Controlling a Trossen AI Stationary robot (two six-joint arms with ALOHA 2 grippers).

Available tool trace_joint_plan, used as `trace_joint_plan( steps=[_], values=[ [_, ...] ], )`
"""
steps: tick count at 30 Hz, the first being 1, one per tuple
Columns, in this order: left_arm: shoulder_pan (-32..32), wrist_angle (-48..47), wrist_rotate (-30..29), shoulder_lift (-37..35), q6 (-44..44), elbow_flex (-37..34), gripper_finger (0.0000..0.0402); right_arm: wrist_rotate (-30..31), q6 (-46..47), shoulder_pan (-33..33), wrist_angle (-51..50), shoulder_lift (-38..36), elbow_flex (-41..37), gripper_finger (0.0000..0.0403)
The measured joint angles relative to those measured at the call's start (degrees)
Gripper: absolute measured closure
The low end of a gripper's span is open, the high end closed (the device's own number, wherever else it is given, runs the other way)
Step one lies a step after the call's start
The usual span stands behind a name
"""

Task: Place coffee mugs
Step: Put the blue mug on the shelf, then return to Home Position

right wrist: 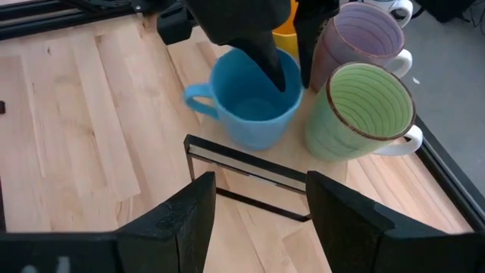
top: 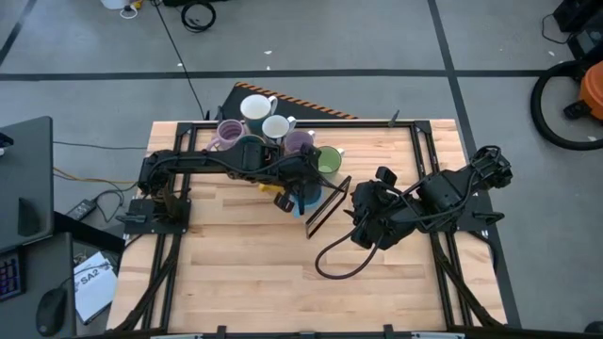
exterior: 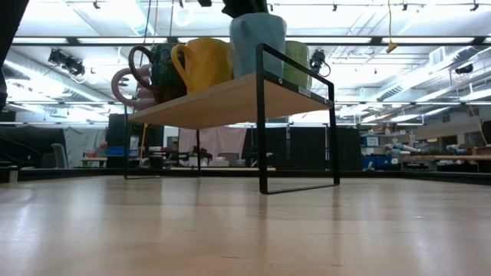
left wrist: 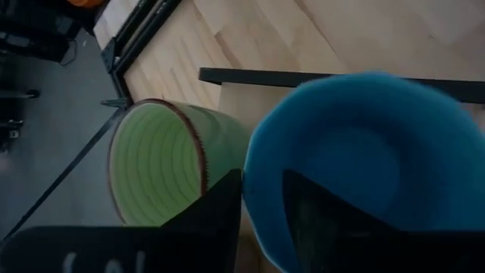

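Observation:
A low wooden shelf [exterior: 222, 96] on black legs stands at the far middle of the table and holds several mugs upright. The blue mug [right wrist: 250, 106] is at its near edge, with a green mug [right wrist: 364, 106], a lilac mug [right wrist: 364, 38] and a yellow mug [exterior: 203, 65] beside and behind it. My left gripper [right wrist: 294, 72] reaches down onto the blue mug [left wrist: 364, 152], open, its fingers straddling the rim. My right gripper [right wrist: 258, 205] hovers open to the right of the shelf [top: 325, 202], holding nothing. My left gripper comes from above at a slant, one finger [left wrist: 318, 216] inside the blue mug and the other [left wrist: 220, 208] outside its wall, the rim [left wrist: 254, 193] between them. I cannot tell whether either finger touches the wall. The mug stands upright on the shelf.
Two white mugs [top: 256, 106] and another lilac mug [top: 229, 134] fill the shelf's far side. A black cable loop [top: 344, 264] hangs from my right arm above the table. Bare wood [top: 254, 273] spreads across the near half of the table. Black frame rails [top: 424, 160] run along its sides.

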Motion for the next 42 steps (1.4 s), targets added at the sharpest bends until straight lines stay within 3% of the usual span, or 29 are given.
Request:
trace_joint_plan(
  steps=[19, 22, 26, 28, 36, 42],
  values=[
    [-0.9, -0.5, -2.6, -0.4, -0.7, 3.0, 0.0296, -1.1, 0.1, 0.0, 0.0, 0.0, 0.0, 0.0191],
    [-1.7, -1.1, 1.7, -1.1, -7.3, 5.7, 0.0296, -3.6, 0.4, 0.0, 0.0, 0.0, 0.0, 0.0192],
    [-2.3, 0.0, 13.2, -3.5, -21.9, 6.5, 0.03, -3.2, 0.1, 0.2, -0.1, -0.1, 0.0, 0.0197],
    [-3.1, -1.1, 15.0, -3.8, -26.1, 6.4, 0.0309, -2.7, -0.1, 0.4, -0.5, -0.2, 0.0, 0.02],
    [-9.5, -6.9, 14.2, -3.7, -32.1, 6.4, 0.0351, -1.8, -2.0, 1.1, -5.0, -2.3, 0.0, 0.0214],
    [-12.1, -6.1, 11.5, -4.3, -34.6, 6.3, 0.0372, -2.1, -6.5, 1.3, -5.3, -6.0, 0.0, 0.0225]
  ],
)
